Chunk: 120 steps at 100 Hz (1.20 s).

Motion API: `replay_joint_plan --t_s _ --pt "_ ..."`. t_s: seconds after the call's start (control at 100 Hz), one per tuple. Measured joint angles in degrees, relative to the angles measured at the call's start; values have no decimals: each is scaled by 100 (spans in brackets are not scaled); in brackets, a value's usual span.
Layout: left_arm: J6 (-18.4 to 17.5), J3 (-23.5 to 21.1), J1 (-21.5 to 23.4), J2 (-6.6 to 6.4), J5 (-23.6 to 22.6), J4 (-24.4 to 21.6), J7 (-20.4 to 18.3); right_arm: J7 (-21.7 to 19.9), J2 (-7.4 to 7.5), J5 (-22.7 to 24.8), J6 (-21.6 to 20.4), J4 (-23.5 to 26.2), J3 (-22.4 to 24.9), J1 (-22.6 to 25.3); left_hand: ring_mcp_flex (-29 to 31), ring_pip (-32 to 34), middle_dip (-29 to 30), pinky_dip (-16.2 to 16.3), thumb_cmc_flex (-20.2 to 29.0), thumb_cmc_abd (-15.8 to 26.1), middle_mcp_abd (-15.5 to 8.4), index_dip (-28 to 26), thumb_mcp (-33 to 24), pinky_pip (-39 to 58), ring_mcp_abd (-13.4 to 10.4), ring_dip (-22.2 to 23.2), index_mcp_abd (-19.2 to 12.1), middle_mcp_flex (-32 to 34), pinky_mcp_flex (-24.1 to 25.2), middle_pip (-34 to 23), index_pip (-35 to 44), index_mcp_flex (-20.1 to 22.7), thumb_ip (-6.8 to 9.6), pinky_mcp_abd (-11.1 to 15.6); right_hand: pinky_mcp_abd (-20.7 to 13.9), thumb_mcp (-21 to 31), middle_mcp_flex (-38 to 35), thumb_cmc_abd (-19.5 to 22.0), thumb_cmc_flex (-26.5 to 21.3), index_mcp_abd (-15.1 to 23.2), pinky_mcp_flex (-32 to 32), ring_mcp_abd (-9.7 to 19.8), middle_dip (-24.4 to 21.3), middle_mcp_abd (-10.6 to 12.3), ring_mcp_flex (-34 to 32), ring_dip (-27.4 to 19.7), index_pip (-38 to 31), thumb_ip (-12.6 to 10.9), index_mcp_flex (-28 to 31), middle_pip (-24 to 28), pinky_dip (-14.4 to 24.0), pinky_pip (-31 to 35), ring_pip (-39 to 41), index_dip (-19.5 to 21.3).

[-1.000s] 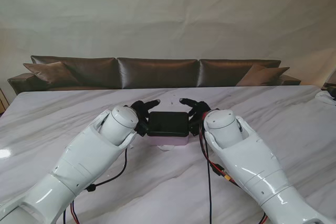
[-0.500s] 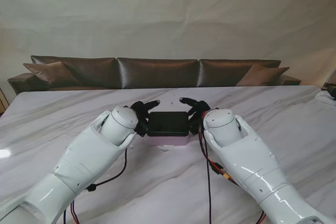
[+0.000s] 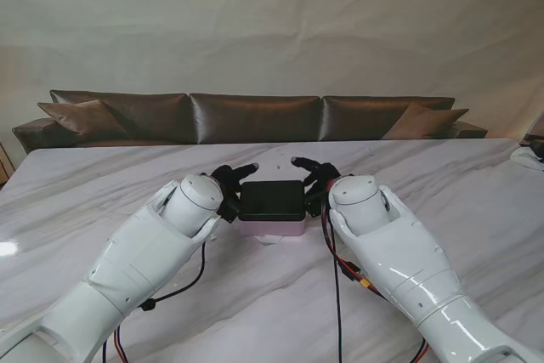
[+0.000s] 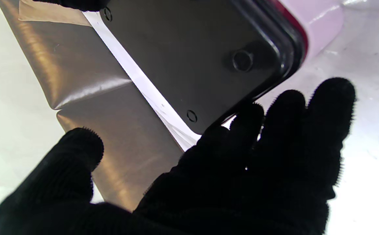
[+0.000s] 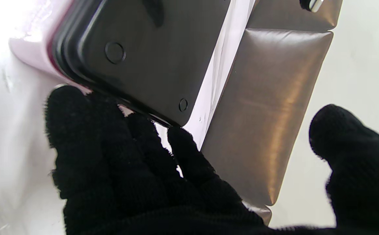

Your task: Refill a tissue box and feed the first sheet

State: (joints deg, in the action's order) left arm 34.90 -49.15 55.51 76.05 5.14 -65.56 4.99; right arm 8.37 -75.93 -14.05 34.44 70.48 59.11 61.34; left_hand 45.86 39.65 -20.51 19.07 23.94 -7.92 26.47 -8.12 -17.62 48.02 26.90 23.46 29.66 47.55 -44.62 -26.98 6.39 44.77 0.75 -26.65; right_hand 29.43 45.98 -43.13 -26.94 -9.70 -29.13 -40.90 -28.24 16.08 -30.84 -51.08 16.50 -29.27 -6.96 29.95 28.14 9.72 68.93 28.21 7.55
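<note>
— Where tabletop (image 3: 476, 210) shows: white marble, grey-veined, glossy. Brown sofa (image 3: 255, 116) behind, pale wall.
— Tissue box (image 3: 271, 207) centred, clasped between left robot hand (image 3: 228, 186) and right robot hand (image 3: 316, 183).

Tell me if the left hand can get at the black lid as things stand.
Probably yes. The left hand is already at the left end of the black lid, fingers curled at its edge, thumb apart. Nothing lies between them. The right hand is at the opposite end, out of its way.
</note>
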Motion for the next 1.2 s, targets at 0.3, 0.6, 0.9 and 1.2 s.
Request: replay_joint_plan --t_s 0.3,0.6,0.9,1.2 --pt "-67 2 -14 4 -40 57 -31 -30 -1 27 2 -12 8 -1 0 0 -5 0 0 0 -15 0 0 0 -6 0 -2 0 0 -61 19 0 0 4 0 0 0 0 0 22 0 0 0 17 0 0 -1 0 0 0 0 0 0 0" --pt "-143 1 -34 10 -102 140 -77 -79 0 107 40 -6 30 8 0 0 -73 0 0 0 -168 0 0 0 -19 0 -173 8 0 -233 157 19 0 18 -62 0 -1 0 0 52 0 73 -1 85 0 1 -1 0 0 0 0 0 0 0" --pt "-16 -32 30 5 -282 50 -81 -91 -1 162 105 69 88 49 0 0 -73 -1 0 0 -411 0 0 0 -54 0 -470 10 0 -233 217 39 0 46 -145 0 -2 0 0 200 0 172 -2 210 -3 1 -46 0 55 0 0 0 0 2" --pt "177 -130 148 -45 -431 -132 -134 -132 0 195 143 103 103 63 0 0 -73 -1 0 0 -489 0 0 0 -62 0 -760 12 0 -234 372 49 0 52 -220 0 -7 0 0 213 0 282 -2 270 -3 1 -60 0 65 2 0 0 0 63"
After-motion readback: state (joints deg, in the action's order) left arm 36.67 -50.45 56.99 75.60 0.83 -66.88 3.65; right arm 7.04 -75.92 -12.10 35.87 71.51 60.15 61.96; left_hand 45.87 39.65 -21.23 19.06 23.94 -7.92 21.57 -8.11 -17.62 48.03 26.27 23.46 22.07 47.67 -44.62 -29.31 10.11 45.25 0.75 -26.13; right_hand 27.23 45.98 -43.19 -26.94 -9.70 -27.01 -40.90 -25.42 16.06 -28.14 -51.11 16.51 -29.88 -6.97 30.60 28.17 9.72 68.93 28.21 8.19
